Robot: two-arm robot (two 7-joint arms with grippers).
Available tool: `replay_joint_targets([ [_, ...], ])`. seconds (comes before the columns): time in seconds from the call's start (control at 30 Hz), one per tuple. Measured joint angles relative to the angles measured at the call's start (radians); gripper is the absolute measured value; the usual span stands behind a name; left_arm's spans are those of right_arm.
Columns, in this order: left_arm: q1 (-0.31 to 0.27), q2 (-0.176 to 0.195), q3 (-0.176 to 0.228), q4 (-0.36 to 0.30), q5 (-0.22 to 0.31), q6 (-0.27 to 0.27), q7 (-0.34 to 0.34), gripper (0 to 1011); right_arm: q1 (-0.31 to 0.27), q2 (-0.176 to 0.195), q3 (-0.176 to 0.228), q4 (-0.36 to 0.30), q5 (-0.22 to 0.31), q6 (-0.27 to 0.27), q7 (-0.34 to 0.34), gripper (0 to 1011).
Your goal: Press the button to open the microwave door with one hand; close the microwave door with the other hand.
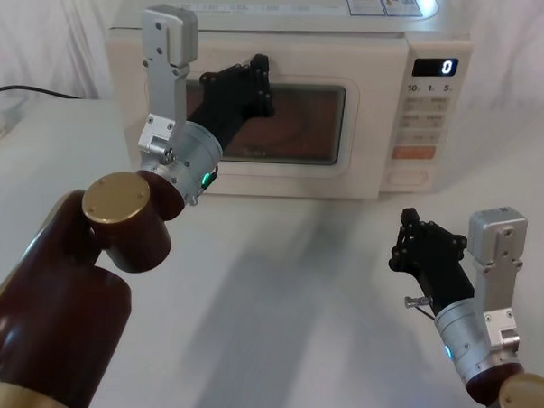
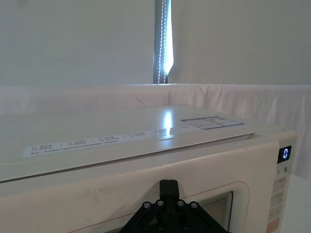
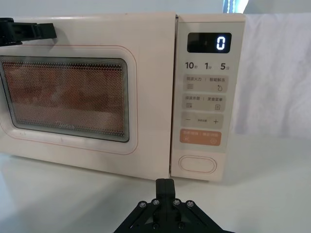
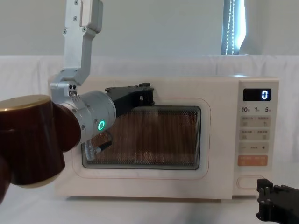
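The cream microwave stands at the back of the table, and the microwave door [image 1: 366, 127] [image 3: 146, 73] [image 4: 210, 140] is slightly ajar, standing a little out from the control panel. My left gripper [image 1: 260, 72] [image 2: 168, 189] [image 4: 148, 95] is shut, its tips against the door's upper part just above the middle of the window's top edge. The button [image 1: 410, 177] [image 3: 197, 164] [image 4: 246, 182], a wide cream pill, is at the panel's bottom. My right gripper [image 1: 404, 230] [image 3: 164, 187] [image 4: 268, 198] is shut, low over the table, well back from the button and pointing toward it.
An orange button [image 3: 200, 137] and small keypad buttons sit above the wide button; the display [image 3: 209, 42] reads 0. A black cable [image 1: 15, 91] lies at the table's far left. White cloth covers the table [image 1: 277, 286] in front of the microwave.
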Motion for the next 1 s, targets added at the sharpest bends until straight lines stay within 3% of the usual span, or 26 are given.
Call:
replay_joint_targets([
  [1.0,-0.024,-0.021,-0.002,0.054,0.017,-0.014,0.002,0,0.000,0.000,0.000,0.000,0.000,0.000,0.000,0],
])
